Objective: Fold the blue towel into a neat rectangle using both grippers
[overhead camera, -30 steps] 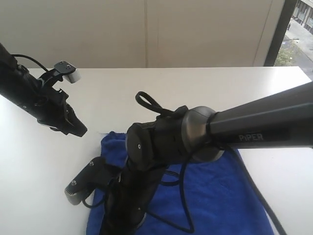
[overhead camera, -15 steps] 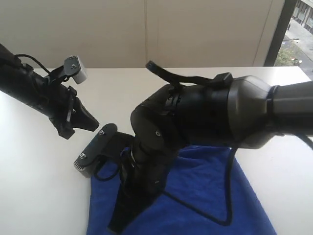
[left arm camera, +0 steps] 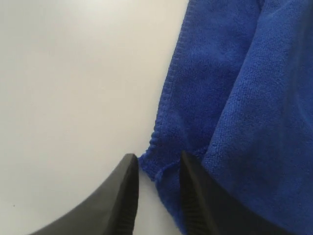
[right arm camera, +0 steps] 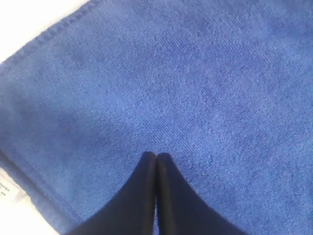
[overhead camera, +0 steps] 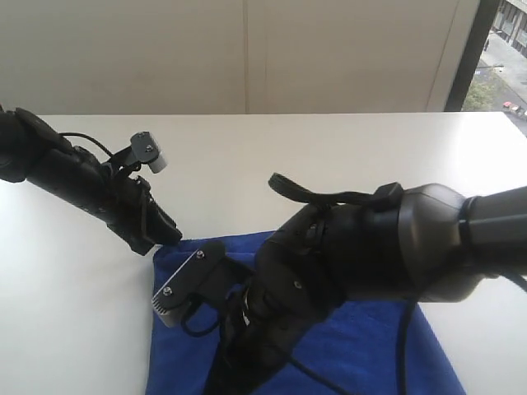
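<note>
Exterior view: blue towel [overhead camera: 362, 354] lies flat on the white table [overhead camera: 329, 156], at the near side, roughly centre. Left gripper [overhead camera: 165, 236] is nose-down right at the towel's far left corner. Right arm [overhead camera: 370, 255] fills the foreground over the cloth, and its jaws are hidden under its own bulk from here

Handling, my read: light, floppy microfibre with no stiffness. It will drape and drag rather than slide as a sheet, and the fuzzy pile should grip fine. Take it by the stitched hem at the corners, pinching one layer only. Pinch mid-cloth and it just bunches

Left wrist view: jaws part-open, fingers [left arm camera: 128, 178] standing either side of the towel's corner. The corner tip sits in the gap, a bit curled, not clamped. There is daylight between cloth and the left-hand finger, while the other one is at or over the cloth and I can't tell whether it touches. One finger is over bare table, the other over the hem side. Nothing held yet

Right wrist view: right gripper [right arm camera: 156, 156] fully closed, tips pressed together with nothing between them, pointing at open towel surface, well in from the hem. Can't tell if the tips touch the pile or hover just above. White tag [right arm camera: 7, 188] shows at the towel's edge, off to one side of the jaws
</note>
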Robot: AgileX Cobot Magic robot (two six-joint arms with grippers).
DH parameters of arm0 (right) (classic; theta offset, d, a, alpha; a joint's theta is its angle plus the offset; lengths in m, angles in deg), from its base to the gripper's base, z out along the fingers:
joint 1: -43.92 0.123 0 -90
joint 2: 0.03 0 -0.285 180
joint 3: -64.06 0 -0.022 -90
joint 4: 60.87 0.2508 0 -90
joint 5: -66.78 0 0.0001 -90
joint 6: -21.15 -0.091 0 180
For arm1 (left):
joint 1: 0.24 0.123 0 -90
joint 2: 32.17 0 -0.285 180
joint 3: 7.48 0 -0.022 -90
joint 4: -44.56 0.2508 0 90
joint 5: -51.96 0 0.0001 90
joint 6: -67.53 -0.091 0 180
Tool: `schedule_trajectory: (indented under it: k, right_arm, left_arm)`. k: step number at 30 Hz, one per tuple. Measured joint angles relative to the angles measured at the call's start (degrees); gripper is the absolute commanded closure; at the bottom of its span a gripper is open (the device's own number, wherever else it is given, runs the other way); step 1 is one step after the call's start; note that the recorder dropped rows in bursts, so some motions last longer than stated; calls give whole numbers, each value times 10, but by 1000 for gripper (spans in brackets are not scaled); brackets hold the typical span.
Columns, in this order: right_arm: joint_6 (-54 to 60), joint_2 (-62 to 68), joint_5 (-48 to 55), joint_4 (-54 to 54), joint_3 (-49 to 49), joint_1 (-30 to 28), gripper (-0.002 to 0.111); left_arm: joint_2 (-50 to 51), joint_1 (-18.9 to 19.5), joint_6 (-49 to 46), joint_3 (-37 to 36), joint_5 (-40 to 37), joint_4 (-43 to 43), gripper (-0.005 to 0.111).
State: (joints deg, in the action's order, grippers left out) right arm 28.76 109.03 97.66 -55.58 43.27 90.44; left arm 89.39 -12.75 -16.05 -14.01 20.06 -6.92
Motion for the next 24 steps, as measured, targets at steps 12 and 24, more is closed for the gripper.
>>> schedule_trajectory:
  k: [12,24]
  right_arm:
    - [64,35,-10,88,-3,-1,108]
    - [70,36,-10,98,-3,-1,108]
  left_arm:
    - [2,-2,0,0,0,0,71]
    - [22,-27,-8,0,26,0,97]
